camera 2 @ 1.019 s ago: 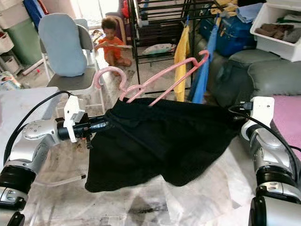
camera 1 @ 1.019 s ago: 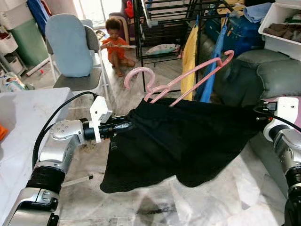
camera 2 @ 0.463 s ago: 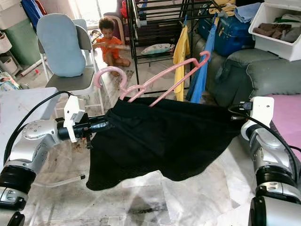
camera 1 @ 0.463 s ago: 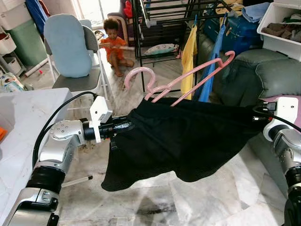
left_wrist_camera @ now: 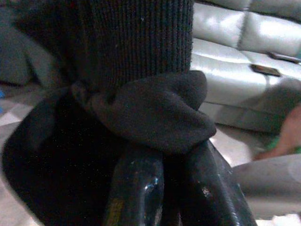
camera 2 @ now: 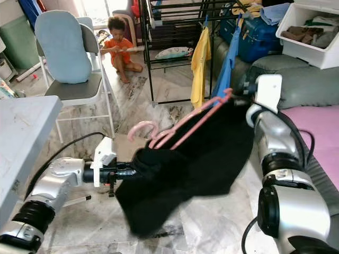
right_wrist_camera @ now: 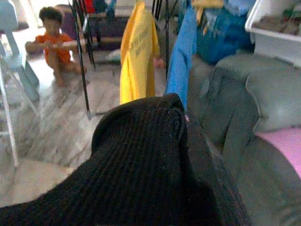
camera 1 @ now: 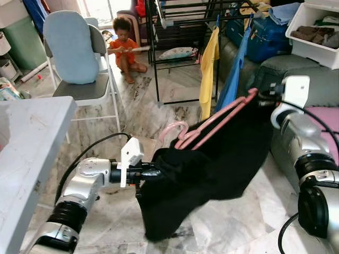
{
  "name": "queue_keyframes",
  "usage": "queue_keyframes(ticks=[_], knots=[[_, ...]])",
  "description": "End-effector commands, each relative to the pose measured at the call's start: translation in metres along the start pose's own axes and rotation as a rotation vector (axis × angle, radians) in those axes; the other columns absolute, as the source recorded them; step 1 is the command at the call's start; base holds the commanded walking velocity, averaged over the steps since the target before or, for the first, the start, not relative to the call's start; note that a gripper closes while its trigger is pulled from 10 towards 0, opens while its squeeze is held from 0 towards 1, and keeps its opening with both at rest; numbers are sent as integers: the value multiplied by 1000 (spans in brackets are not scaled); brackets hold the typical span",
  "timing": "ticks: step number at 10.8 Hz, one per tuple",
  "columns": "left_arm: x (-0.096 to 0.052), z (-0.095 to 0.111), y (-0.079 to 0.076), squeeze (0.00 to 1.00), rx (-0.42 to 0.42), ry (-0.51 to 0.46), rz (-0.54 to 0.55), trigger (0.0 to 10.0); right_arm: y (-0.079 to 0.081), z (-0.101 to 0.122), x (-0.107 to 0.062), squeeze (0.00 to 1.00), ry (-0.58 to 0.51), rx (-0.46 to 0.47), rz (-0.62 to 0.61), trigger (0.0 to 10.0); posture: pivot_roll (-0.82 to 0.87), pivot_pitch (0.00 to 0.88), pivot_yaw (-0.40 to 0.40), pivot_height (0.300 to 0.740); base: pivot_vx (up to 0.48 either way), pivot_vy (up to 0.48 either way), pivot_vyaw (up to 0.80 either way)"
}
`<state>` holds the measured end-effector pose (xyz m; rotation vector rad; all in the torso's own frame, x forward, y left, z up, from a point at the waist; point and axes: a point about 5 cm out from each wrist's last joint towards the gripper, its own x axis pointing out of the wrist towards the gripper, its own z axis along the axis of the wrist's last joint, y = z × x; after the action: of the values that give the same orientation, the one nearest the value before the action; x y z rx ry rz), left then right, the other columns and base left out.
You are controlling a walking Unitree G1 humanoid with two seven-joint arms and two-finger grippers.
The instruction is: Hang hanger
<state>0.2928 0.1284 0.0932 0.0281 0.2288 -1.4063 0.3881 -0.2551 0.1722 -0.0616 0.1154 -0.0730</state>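
Left gripper (camera 1: 153, 173) and right gripper (camera 1: 263, 97) both clamped on black garment (camera 1: 212, 169) with pink hanger (camera 1: 212, 119)

Marble floor (camera 1: 175, 100) under folding chair (camera 1: 79, 58) and drying rack (camera 1: 180, 47)

Marble floor (camera 1: 175, 106), sunlit at back. Folding chair with blue cushion (camera 1: 71, 50) on left, white table (camera 1: 26, 143) beside. Black drying rack (camera 1: 183, 32) in middle, grey sofa (camera 1: 291, 66) on right.
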Motion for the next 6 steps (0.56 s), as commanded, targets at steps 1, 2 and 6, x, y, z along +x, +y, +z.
queue_keyframes(ticks=[1,2,6], knots=[[2,4,1,0,28,11,-24,0,1,13,3,0,-45,-2,-7,0,-126,0,0,740,0,0,0],[2,1,2,0,31,19,-7,0,1,15,3,0,-49,-7,-7,0,-128,0,0,740,0,0,0],[-12,-16,2,0,-27,93,-12,0,-12,6,-1,0,-51,-24,-80,0,-117,0,5,740,0,0,0]])
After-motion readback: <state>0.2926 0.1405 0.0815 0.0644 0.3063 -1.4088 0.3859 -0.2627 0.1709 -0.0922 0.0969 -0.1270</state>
